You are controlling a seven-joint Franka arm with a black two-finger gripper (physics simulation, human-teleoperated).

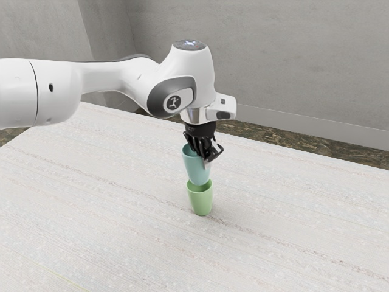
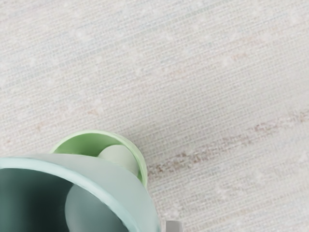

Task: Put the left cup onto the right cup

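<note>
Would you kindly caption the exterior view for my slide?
End effector holds tilted teal cup, base inside green cup.

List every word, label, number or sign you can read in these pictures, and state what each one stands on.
No words or numbers can be read.
On the grey joint cap of the arm there is a small white emblem, a symbol without letters.
The teal cup, the green cup and the table are plain, with no marking.

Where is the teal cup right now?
In the exterior view the teal cup is near the centre, held at its rim by the gripper, directly above the green cup, its base at that cup's mouth.
</note>
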